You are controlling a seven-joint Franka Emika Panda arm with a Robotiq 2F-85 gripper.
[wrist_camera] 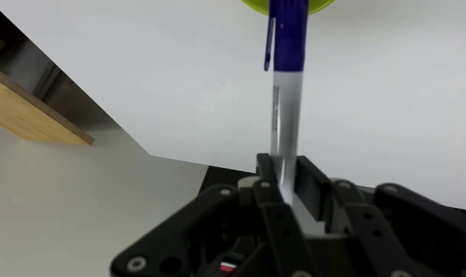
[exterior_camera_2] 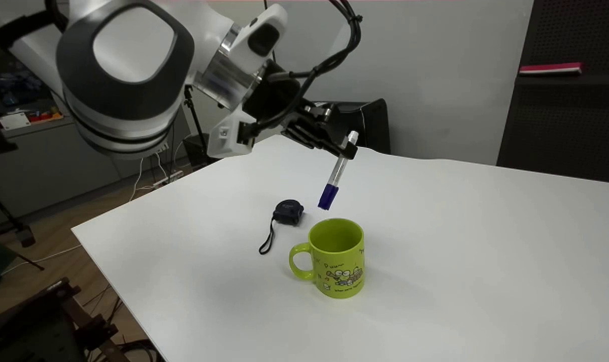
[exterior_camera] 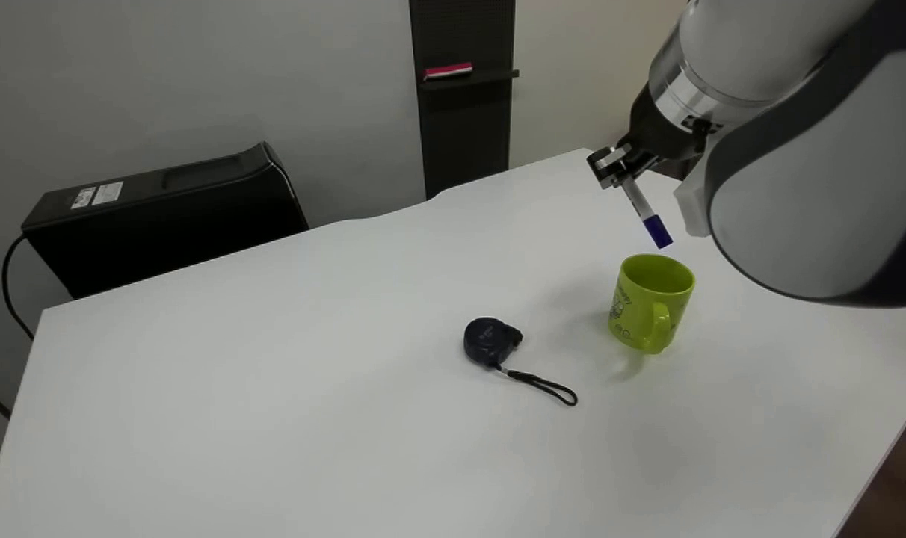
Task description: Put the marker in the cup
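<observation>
The marker has a whitish body and a dark blue-purple cap; it shows in both exterior views (exterior_camera: 637, 199) (exterior_camera_2: 337, 171) and in the wrist view (wrist_camera: 288, 104). My gripper (exterior_camera: 614, 169) (exterior_camera_2: 348, 150) (wrist_camera: 282, 169) is shut on the marker's uncapped end. The marker is tilted, cap end down. The lime-green cup (exterior_camera: 647, 317) (exterior_camera_2: 338, 274) stands upright on the table, its opening up. The cap hangs above the cup's rim, apart from it, in both exterior views. In the wrist view only a bit of the cup's edge (wrist_camera: 256, 4) shows behind the cap.
A black tape measure (exterior_camera: 489, 342) (exterior_camera_2: 288, 212) with a cord lies on the white table (exterior_camera: 273, 388) near the cup. A black box (exterior_camera: 169, 217) stands behind the table's far edge. A dark panel (exterior_camera: 464, 127) with a red-and-white item is by the wall.
</observation>
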